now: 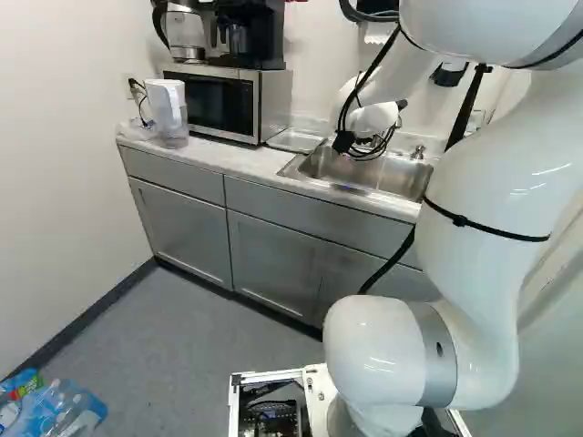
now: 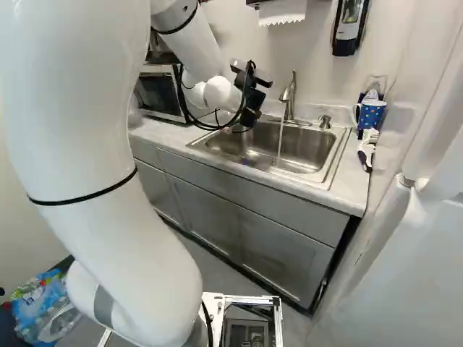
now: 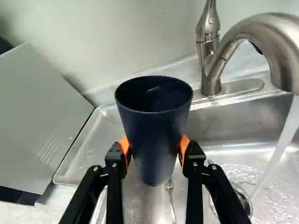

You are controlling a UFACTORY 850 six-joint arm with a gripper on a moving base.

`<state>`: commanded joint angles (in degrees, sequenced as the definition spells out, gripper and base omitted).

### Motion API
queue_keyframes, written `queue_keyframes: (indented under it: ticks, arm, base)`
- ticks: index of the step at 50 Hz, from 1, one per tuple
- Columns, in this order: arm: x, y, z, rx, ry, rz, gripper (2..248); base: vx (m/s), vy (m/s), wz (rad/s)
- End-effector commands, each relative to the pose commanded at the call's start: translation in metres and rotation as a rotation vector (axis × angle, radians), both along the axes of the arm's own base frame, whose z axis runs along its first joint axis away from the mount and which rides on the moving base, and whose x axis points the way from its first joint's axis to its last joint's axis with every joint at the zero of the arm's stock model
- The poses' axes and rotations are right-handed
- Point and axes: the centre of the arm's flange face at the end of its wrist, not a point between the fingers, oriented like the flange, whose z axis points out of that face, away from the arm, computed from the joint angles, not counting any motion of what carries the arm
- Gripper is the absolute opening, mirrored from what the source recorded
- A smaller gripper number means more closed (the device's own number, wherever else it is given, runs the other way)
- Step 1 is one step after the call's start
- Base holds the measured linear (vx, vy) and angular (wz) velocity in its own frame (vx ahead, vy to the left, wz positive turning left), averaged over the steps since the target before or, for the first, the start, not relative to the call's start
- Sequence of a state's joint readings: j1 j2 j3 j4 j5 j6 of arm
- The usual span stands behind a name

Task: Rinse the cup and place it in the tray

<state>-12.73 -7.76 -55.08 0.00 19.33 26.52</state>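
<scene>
My gripper [image 2: 251, 114] hangs over the left part of the sink [image 2: 327, 163] in the right base view. In the wrist view both orange pads of my gripper [image 3: 154, 151] press on the dark blue cup [image 3: 156, 133] from two sides, with its mouth facing up and a small glint inside. Water [image 3: 280, 144] runs from the faucet [image 3: 266, 32] into the basin, beside the cup and apart from it. A shallow metal tray [image 3: 77, 161] lies between the sink and the microwave; it also shows in the left base view as the tray [image 1: 293, 140].
The microwave [image 1: 219, 102] stands beyond the tray, a water pitcher [image 1: 168, 111] to its left. At the right of the right base view, a dotted blue mug [image 2: 371, 114] and a brush [image 2: 367, 150] are on the counter. A utensil [image 3: 170, 196] lies in the sink below the cup.
</scene>
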Motion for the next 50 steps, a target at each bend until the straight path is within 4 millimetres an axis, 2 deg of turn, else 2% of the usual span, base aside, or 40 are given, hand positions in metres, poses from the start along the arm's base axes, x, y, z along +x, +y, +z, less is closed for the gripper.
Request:
queue_keyframes:
  ticks: [50]
  arm:
    - [0.0,0.0,0.0,0.471,-0.106,-0.208,121]
  base:
    - [0.0,0.0,0.0]
